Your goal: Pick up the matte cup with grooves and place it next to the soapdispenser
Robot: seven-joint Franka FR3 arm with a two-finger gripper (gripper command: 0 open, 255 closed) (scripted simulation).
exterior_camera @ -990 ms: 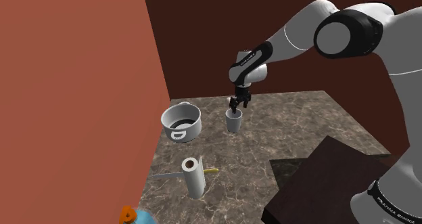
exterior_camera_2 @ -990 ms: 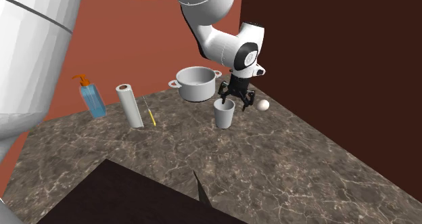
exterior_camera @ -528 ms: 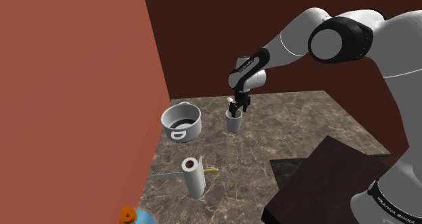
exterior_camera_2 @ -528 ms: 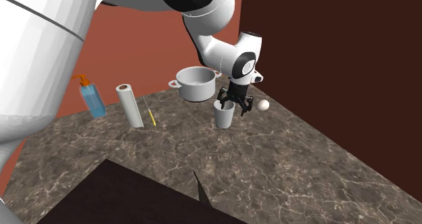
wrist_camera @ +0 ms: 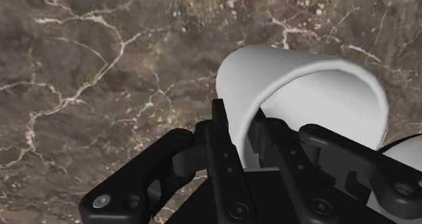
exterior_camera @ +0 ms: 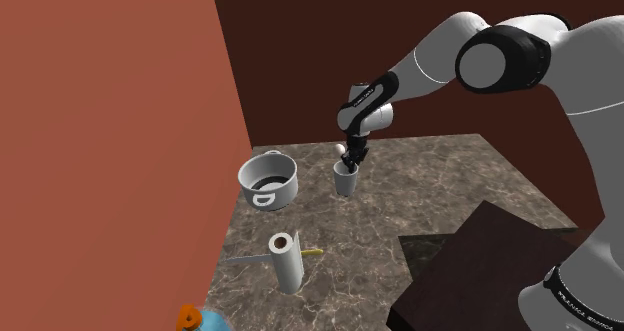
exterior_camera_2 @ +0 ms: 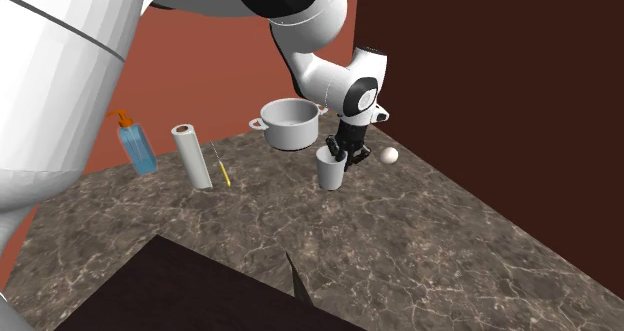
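Note:
The white cup [exterior_camera: 346,183] stands upright on the dark marbled counter [exterior_camera: 440,179], beside the pot. My black gripper [exterior_camera: 349,161] comes down on it from above. In the wrist view the gripper [wrist_camera: 243,131] is shut on the cup [wrist_camera: 304,94], with one finger inside the rim and one outside, pinching the wall. The second exterior view has the gripper [exterior_camera_2: 342,155] at the cup's [exterior_camera_2: 331,172] rim. The soap dispenser [exterior_camera_2: 135,145], a blue bottle with an orange pump, stands far off at that view's left, near the counter's edge [exterior_camera: 195,319].
A grey two-handled pot [exterior_camera: 268,179] sits next to the cup by the red wall. A white paper roll [exterior_camera: 287,262] and a thin yellow stick [exterior_camera_2: 222,171] lie between the cup and the dispenser. A small white ball [exterior_camera_2: 389,155] rests behind the cup. The dark stand [exterior_camera: 480,269] is near.
The fingers, spread over the cup's rim before, have closed on its wall. The hand sank slightly a second ago; the cup has not moved.

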